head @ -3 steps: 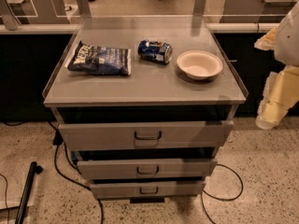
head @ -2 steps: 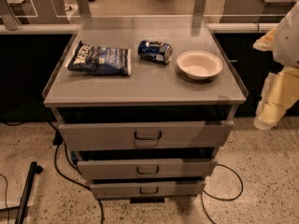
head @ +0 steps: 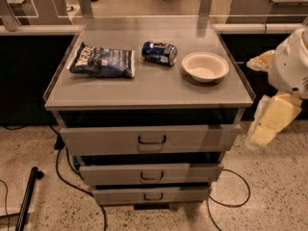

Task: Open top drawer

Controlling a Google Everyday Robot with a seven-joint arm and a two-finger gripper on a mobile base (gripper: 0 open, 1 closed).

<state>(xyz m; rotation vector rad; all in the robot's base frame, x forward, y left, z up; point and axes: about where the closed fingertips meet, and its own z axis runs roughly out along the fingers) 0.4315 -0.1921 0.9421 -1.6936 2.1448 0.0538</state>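
The top drawer point(head: 96, 139) is the widest of three grey drawer fronts, just under the cabinet's top, with a small dark loop handle point(head: 152, 139) at its centre. A dark gap shows above its front. My gripper point(head: 262, 130) hangs at the right of the cabinet, higher than the top drawer and just past its right end. It touches nothing. The white arm point(head: 291, 66) rises above it at the frame's right edge.
On the cabinet top point(head: 159, 88) lie a dark chip bag point(head: 102, 60), a blue can point(head: 159, 52) on its side and a white bowl point(head: 205, 66). Two narrower drawers point(head: 151, 173) sit below. Cables point(head: 62, 170) and a black pole point(head: 26, 196) lie on the speckled floor.
My gripper and the arm's end have dropped slightly down and to the left, nearer the top drawer's right end. The drawers and the things on top have not moved.
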